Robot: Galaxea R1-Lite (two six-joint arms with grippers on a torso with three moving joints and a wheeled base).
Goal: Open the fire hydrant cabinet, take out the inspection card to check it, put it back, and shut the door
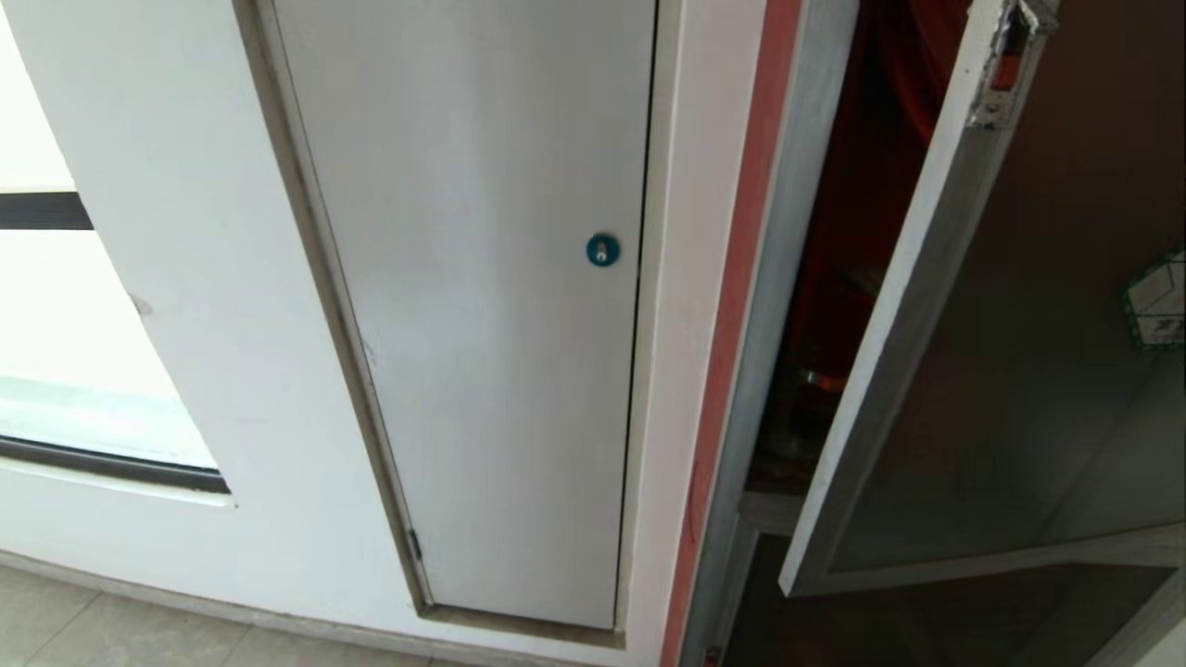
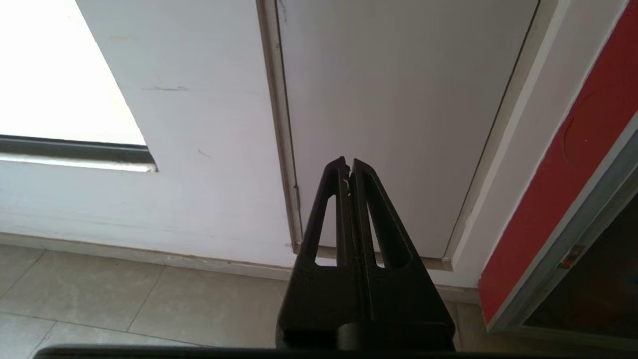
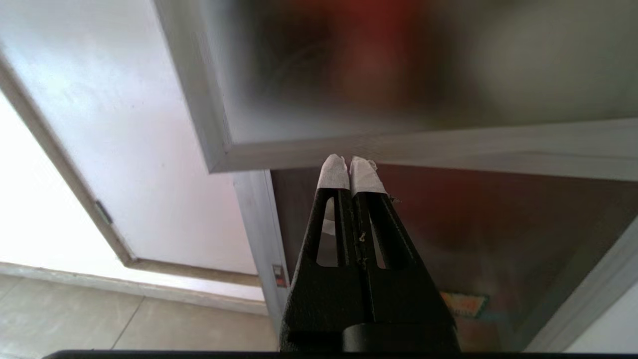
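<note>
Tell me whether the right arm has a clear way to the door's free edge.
Probably yes. The door stands ajar from the fire hydrant cabinet, its silver edge exposed. The right gripper, jaws shut, sits just below its lower corner with nothing between.

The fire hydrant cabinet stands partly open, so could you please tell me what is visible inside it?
Through the gap beside the door, the fire hydrant cabinet shows a dark red interior and a small metallic fitting. The door hides the rest; no inspection card is visible.

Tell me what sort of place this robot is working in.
Probably a corridor or lobby of a public or office building: a wall-set fire hydrant cabinet with its glass door ajar, a locked grey service panel beside it, and a tiled floor.
</note>
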